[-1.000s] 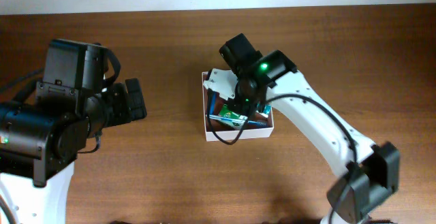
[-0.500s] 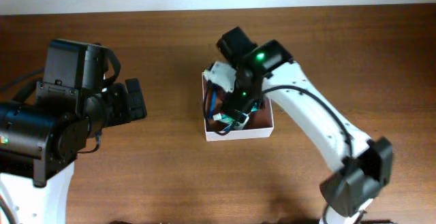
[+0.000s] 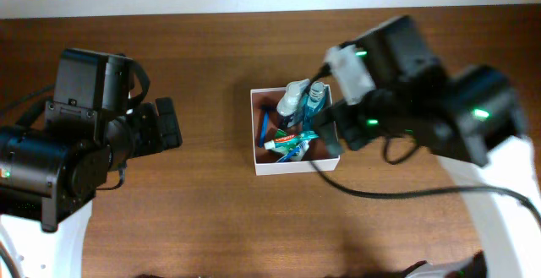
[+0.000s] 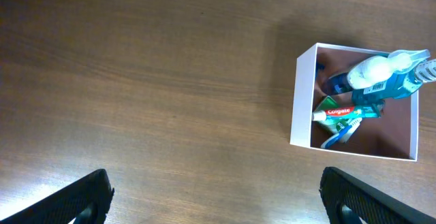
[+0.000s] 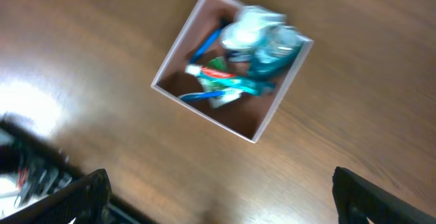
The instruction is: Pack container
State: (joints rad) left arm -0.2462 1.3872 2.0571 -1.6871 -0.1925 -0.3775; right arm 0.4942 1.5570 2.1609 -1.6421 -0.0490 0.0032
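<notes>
Container: the white-walled container [image 3: 296,167] sits on the brown table [image 3: 203,219], a little right of the middle, in the same place as a second ago.
Contents: a red, white and green toothpaste tube [image 3: 288,139] lies across the middle. A blue toothbrush [image 3: 292,150] lies just beside it, towards the near wall. A blue bottle [image 3: 316,102] and a pale bottle [image 3: 292,100] lean together in the far corner, their tops rising over the rim.
Change at the container: a second ago the right arm covered the inside of the box, with its pincer down among the things. Now the inside is mostly in view.
Right arm: the right arm [image 3: 423,100] has lifted and swung to the right, and its bulk now hangs beside the box's right wall.
Right pincer: the right pincer [image 5: 219,183] is released, with its fingers spread wide and nothing between them. It is high above the box; its view is blurred.
Left pincer: the left pincer [image 4: 214,183] is also spread and empty, over bare wood well left of the box.
Left arm: the left arm [image 3: 76,143] is unchanged from both earlier frames.
</notes>
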